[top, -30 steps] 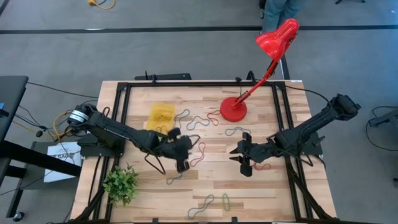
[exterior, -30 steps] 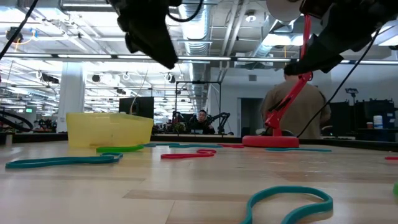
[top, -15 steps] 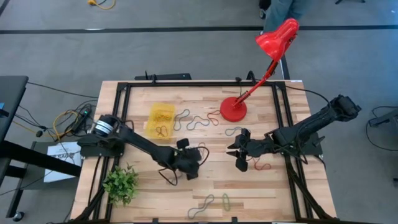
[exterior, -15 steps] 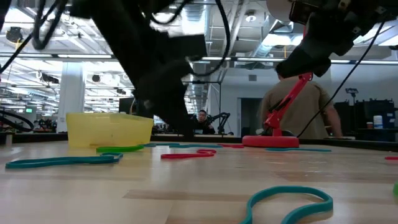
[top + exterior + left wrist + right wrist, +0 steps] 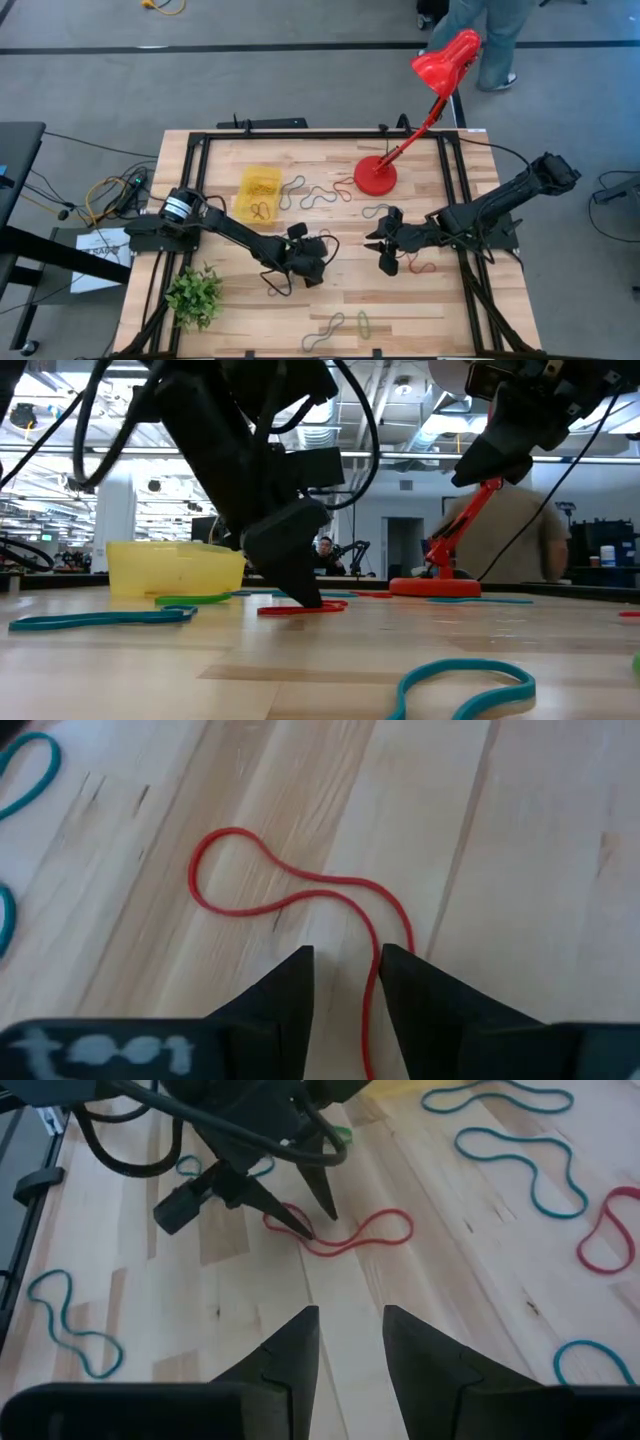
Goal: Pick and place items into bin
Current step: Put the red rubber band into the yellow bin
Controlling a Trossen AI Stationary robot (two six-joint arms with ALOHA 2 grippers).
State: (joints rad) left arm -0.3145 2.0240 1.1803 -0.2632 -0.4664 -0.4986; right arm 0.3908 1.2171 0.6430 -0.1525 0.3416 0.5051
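A red squiggly band (image 5: 255, 905) lies flat on the wood near the table's middle. My left gripper (image 5: 346, 955) stands open over it with its fingertips down at the table (image 5: 310, 598), one strand of the band running between the fingers. My right gripper (image 5: 385, 252) hovers open to the right of it, above the table, with nothing between its fingers (image 5: 350, 1335). The yellow bin (image 5: 258, 190) stands at the far left with a few bands inside. Other bands lie scattered on the table. My left gripper comes slanting down from the table's left, with a strand near one end of the red band (image 5: 374, 982) between its open fingers, close beside one finger. The band lies flat on the table. I cannot tell whether a finger touches it.
A red lamp stands on its round base (image 5: 375, 177) at the far middle. A green plant (image 5: 195, 295) sits at the near left corner. Loose bands lie by the bin (image 5: 292, 188), under the right arm (image 5: 420, 266) and near the front edge (image 5: 335, 325). A person walks beyond the table.
My left gripper has come down from well above the table and a little toward the right edge, onto the red band, staying open. The band has kept its place.
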